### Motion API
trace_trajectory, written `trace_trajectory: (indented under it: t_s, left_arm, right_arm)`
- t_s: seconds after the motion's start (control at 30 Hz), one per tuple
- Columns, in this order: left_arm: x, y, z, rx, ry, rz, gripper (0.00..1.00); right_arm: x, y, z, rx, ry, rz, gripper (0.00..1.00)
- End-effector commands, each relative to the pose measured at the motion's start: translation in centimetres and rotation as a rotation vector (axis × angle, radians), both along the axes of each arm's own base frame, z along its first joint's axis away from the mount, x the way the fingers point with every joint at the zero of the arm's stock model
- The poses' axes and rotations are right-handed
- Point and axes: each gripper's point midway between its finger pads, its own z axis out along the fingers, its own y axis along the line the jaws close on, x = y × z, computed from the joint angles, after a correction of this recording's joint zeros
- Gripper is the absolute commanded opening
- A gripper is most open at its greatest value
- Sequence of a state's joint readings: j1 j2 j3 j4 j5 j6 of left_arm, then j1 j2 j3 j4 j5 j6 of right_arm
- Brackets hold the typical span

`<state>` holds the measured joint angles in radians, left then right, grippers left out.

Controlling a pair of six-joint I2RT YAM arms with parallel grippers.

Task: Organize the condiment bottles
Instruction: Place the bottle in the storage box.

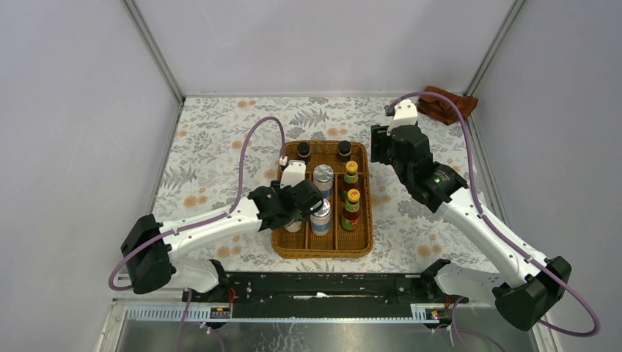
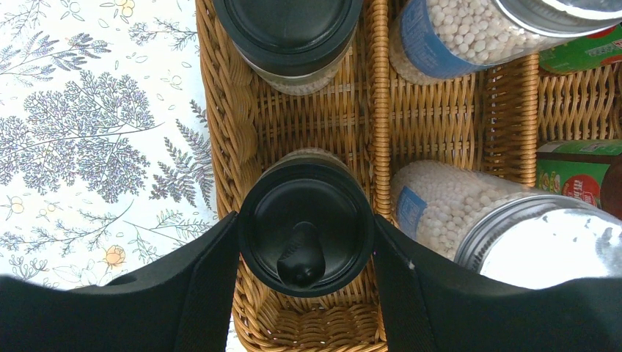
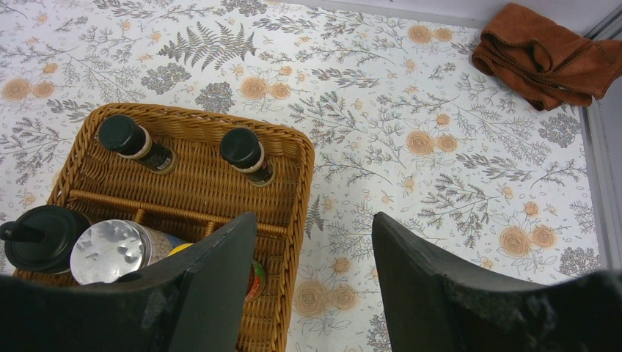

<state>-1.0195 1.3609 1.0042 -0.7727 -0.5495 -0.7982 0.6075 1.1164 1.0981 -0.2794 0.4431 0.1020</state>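
Now, on your counter [image 1: 213, 154], the wicker tray [image 1: 364, 242] holds all eight bottles [image 1: 351, 209]. Your left tool [image 2: 306, 221] clasps the near black-lidded jar [image 2: 326, 194], which stands in the tray's left compartment. Your right tool [image 3: 314, 224] hangs released above the tray's right rim.

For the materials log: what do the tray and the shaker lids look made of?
Tray: woven wicker, matte brown; the interlaced strands show. Shaker lids: probably metal, shiny silver with bright reflections, though metallised plastic cannot be ruled out.
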Motion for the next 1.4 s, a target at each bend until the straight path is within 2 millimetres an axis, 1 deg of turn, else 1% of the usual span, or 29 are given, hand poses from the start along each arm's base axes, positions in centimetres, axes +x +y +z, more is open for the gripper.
trace_trajectory:
  t_s: [0.0, 0.27, 0.43, 0.63, 0.73, 0.93, 1.07, 1.2, 1.37]
  left_arm:
    - [-0.8, 0.8, -0.1, 0.012, 0.019, 0.000, 0.55]
    - [-0.7, 1.1, 0.1, 0.009, 0.004, 0.015, 0.74]
    - [-0.7, 1.5, 0.2, 0.022, 0.001, 0.027, 0.79]
    - [-0.6, 2.0, 0.6, 0.033, -0.013, 0.053, 0.82]
    - [-0.3, 1.9, 1.3, 0.025, -0.029, 0.056, 0.82]
    - [0.3, 1.1, 3.4, -0.004, -0.056, 0.042, 0.82]
    - [0.3, 0.3, 4.0, -0.029, -0.048, 0.026, 0.82]
    - [0.3, 0.1, 4.4, -0.043, -0.046, 0.023, 0.82]
    - [0.6, 0.0, 5.7, -0.055, -0.071, 0.029, 0.82]
  right_arm:
    - [0.1, 0.0, 1.3, 0.028, -0.034, 0.003, 0.67]
    - [0.1, -0.1, 1.3, 0.027, -0.034, 0.003, 0.67]
    - [0.1, -0.2, 1.3, 0.026, -0.034, 0.001, 0.67]
    - [0.1, -0.2, 1.3, 0.026, -0.035, 0.002, 0.67]
    - [0.1, -0.1, 1.4, 0.029, -0.035, 0.004, 0.67]
    - [0.0, -0.2, 1.6, 0.029, -0.039, 0.004, 0.67]
    - [-0.1, -0.3, 1.7, 0.031, -0.042, 0.000, 0.67]
    - [-0.2, -0.5, 1.7, 0.033, -0.043, -0.001, 0.67]
    - [-0.3, -0.6, 1.7, 0.032, -0.043, -0.003, 0.67]
